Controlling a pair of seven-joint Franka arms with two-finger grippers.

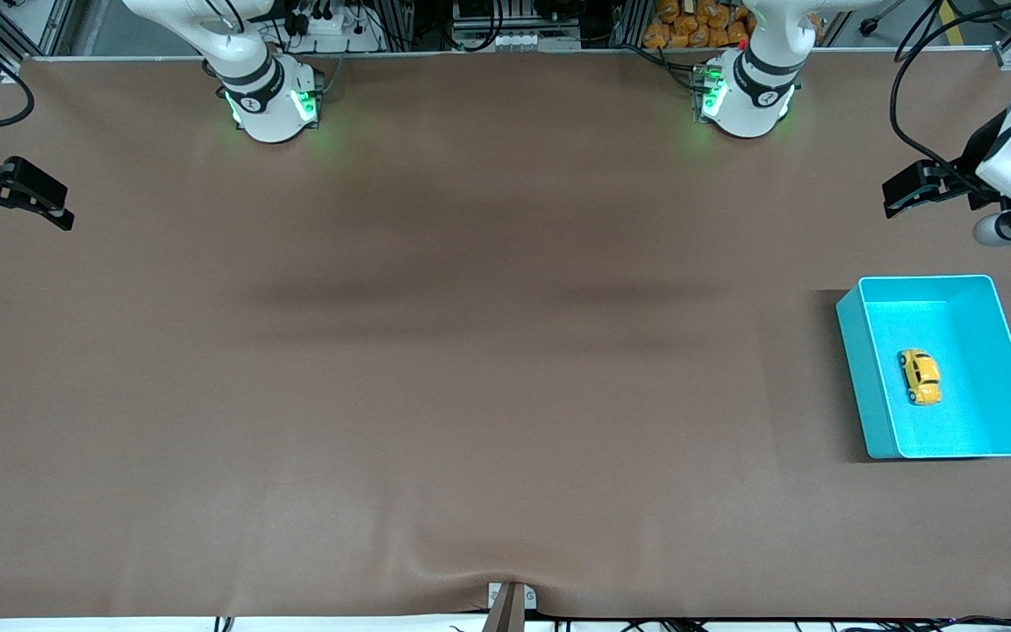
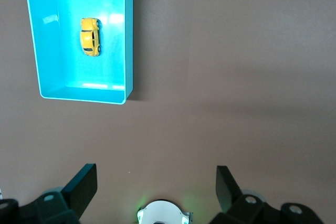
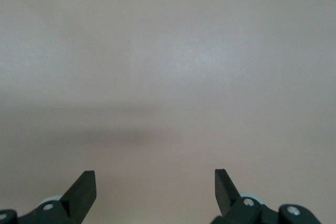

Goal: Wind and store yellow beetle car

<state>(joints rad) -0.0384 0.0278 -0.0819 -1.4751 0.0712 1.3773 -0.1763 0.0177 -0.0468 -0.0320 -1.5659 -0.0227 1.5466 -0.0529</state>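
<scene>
The yellow beetle car (image 1: 920,377) lies inside the turquoise bin (image 1: 865,386) at the left arm's end of the table. It also shows in the left wrist view (image 2: 90,36), in the bin (image 2: 128,35). My left gripper (image 1: 909,189) is open and empty, held high over the table's edge at the left arm's end, apart from the bin; in its own view (image 2: 156,182) the fingers stand wide. My right gripper (image 1: 18,197) is open and empty at the right arm's end of the table, over bare mat (image 3: 155,184). The left arm moves slowly; the right arm waits.
The brown mat (image 1: 470,351) covers the table. The two arm bases (image 1: 273,101) (image 1: 742,96) stand along the edge farthest from the front camera. The left arm's base also shows in the left wrist view (image 2: 164,212).
</scene>
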